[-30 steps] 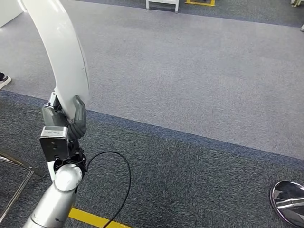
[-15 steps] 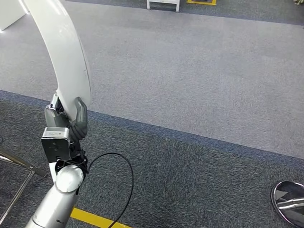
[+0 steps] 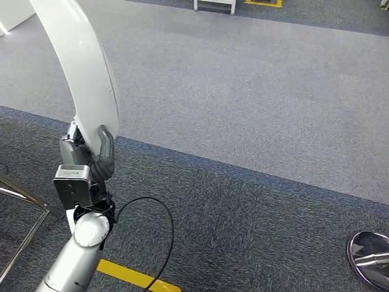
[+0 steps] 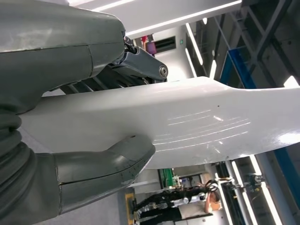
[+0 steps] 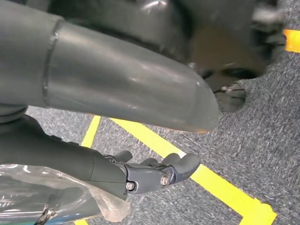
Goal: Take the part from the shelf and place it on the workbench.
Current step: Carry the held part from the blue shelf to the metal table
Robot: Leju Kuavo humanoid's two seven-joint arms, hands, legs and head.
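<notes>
Left hand point(image 3: 94, 159) at 8 o'clock in the head view grips the white part point(image 3: 75, 67), thumb point(image 4: 102, 168) pressed under it. Right hand point(image 5: 116, 140), seen from its wrist, hangs over the carpet point(image 5: 268, 140), fingers point(image 5: 159, 173) loosely spread, holding nothing.

1. The part point(image 3: 80, 67) is seen as smooth, glossy white plastic with faint scratches.
2. The left hand point(image 3: 98, 158) is covered in matt grey plastic.
3. The floor point(image 3: 257, 103) is laid with rough grey carpet.
4. A polished metal base point(image 3: 369, 258) is seen at 4 o'clock.
</notes>
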